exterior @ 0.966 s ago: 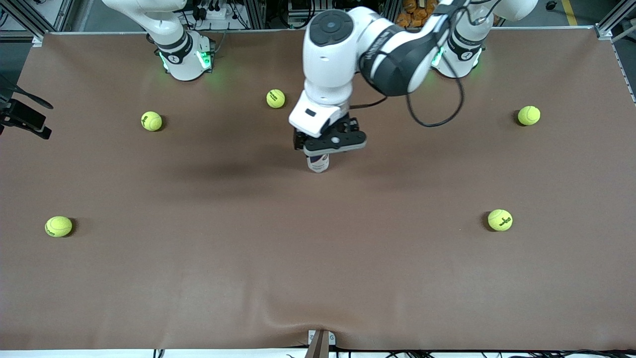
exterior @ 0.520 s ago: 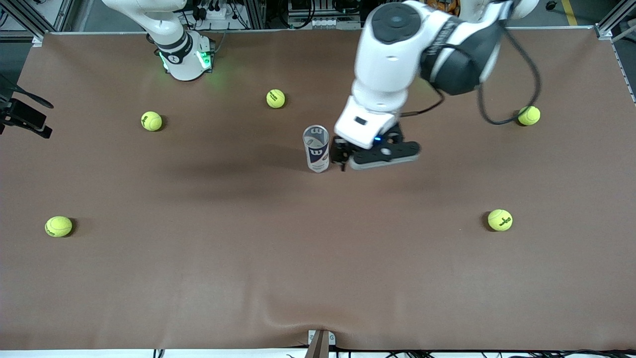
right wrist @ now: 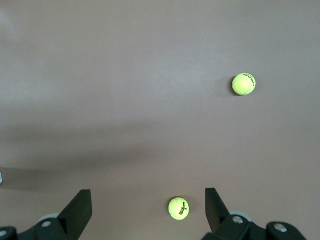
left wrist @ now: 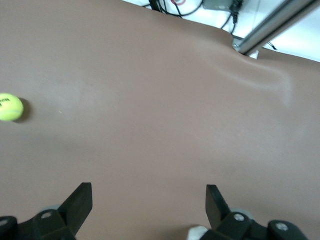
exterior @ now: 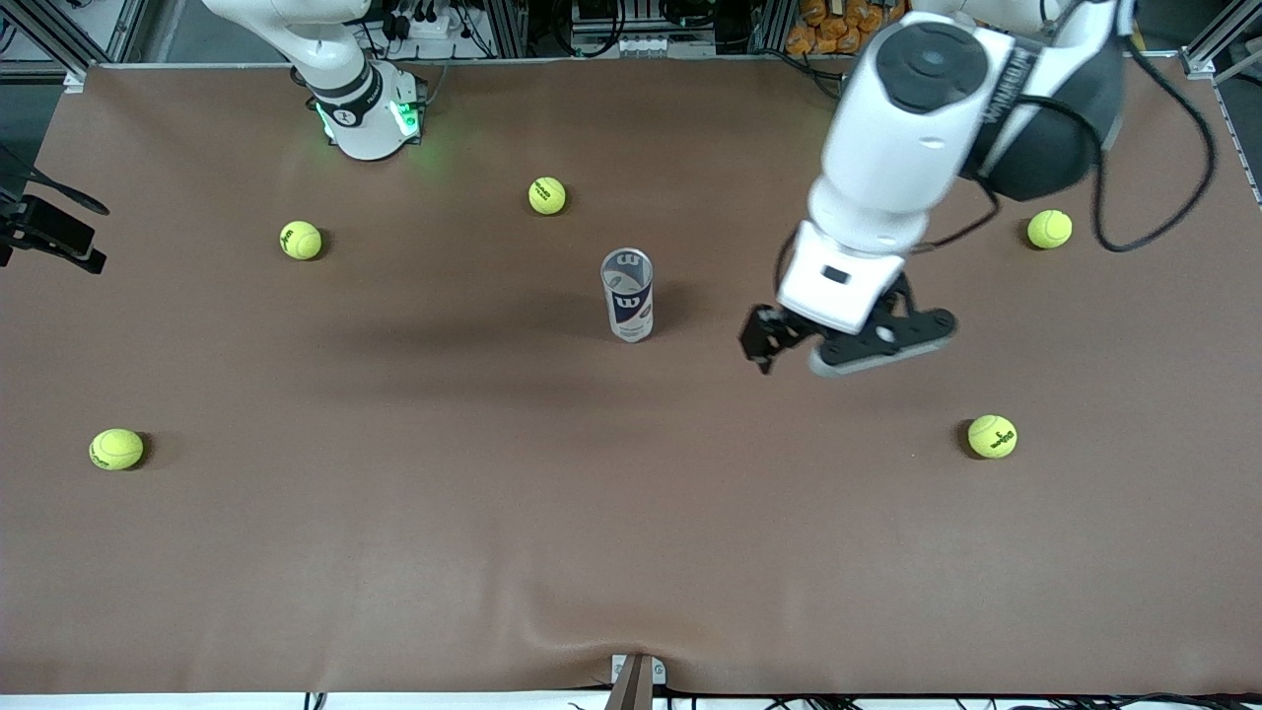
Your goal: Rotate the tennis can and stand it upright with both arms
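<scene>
The tennis can (exterior: 628, 294) stands upright at the middle of the table, its dark-blue label with the "W" logo facing the front camera and nothing touching it. My left gripper (exterior: 789, 347) is open and empty, up over bare table beside the can toward the left arm's end. In the left wrist view its jaws (left wrist: 149, 200) stand wide apart over bare brown mat. My right gripper (right wrist: 148, 205) is open and empty, high over the mat, and waits. The can just shows at the edge of both wrist views.
Several yellow-green tennis balls lie scattered: one (exterior: 547, 195) farther from the front camera than the can, one (exterior: 301, 240) and one (exterior: 116, 449) toward the right arm's end, one (exterior: 1049, 229) and one (exterior: 992, 436) toward the left arm's end. My right gripper (exterior: 49, 235) juts in at the table's edge.
My left gripper has let go of the can's top and swung away toward the left arm's end. The can stays upright where it was. The right arm has not moved.
</scene>
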You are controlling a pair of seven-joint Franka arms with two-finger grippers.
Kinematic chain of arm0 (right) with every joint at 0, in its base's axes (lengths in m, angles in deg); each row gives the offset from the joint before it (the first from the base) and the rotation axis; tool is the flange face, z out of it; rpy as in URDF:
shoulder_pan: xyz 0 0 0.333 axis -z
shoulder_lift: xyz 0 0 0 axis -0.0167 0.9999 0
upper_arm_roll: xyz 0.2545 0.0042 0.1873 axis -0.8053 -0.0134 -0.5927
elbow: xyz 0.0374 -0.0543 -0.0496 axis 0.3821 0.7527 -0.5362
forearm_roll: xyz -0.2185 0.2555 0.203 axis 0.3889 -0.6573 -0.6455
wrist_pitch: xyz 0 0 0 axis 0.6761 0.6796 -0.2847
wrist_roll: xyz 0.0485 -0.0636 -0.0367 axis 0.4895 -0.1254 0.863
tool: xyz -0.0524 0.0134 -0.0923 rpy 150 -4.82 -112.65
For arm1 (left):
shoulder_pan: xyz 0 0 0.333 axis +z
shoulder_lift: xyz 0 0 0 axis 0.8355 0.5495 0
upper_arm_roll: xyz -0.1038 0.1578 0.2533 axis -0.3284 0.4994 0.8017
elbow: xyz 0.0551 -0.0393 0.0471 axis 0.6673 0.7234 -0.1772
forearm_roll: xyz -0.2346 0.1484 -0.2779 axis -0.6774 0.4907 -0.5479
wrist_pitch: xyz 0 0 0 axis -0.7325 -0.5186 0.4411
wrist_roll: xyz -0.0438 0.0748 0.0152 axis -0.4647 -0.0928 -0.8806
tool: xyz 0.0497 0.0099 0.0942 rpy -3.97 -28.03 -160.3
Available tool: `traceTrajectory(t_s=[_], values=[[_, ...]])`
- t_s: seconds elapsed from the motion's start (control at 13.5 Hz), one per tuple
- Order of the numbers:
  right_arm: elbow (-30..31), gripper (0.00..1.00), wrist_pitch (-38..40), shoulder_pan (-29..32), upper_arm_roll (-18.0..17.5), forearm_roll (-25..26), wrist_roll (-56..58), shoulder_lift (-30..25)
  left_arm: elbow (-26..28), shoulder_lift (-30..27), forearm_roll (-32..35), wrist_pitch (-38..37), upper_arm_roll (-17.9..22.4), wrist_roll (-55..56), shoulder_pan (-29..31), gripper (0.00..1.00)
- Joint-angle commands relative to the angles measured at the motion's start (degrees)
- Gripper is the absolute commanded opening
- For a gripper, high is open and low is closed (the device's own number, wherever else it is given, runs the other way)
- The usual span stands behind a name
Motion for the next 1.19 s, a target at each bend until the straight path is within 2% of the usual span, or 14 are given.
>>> traceTrajectory(t_s=[0.0,0.45,0.59,0.82,0.97,1.11], values=[[0.1,1.0,0.1,-0.3,0.0,0.7,-0.2,-0.2,1.0,-1.4,0.8,-0.7,-0.5,-4.9,3.7,1.0],[0.1,1.0,0.2,-0.3,0.0,0.7,-0.2,-0.2,1.0,-1.6,0.9,-0.8,-1.1,-9.9,9.6,1.0],[0.1,1.0,0.2,-0.3,0.0,0.7,-0.2,-0.2,1.5,-2.8,0.8,-1.1,-3.8,-10.2,13.3,1.0],[0.1,1.0,0.2,-0.2,0.0,0.7,-0.2,-0.2,1.5,-4.4,0.8,-4.0,-11.5,-13.1,22.0,1.0],[0.2,1.0,0.2,-0.3,0.0,0.7,-0.2,-0.2,1.7,-5.2,0.8,-6.1,-12.8,-13.8,24.9,1.0],[0.2,1.0,0.2,-0.2,0.0,0.7,-0.2,-0.1,3.4,-7.4,0.7,-7.9,-12.5,-20.2,26.4,1.0]])
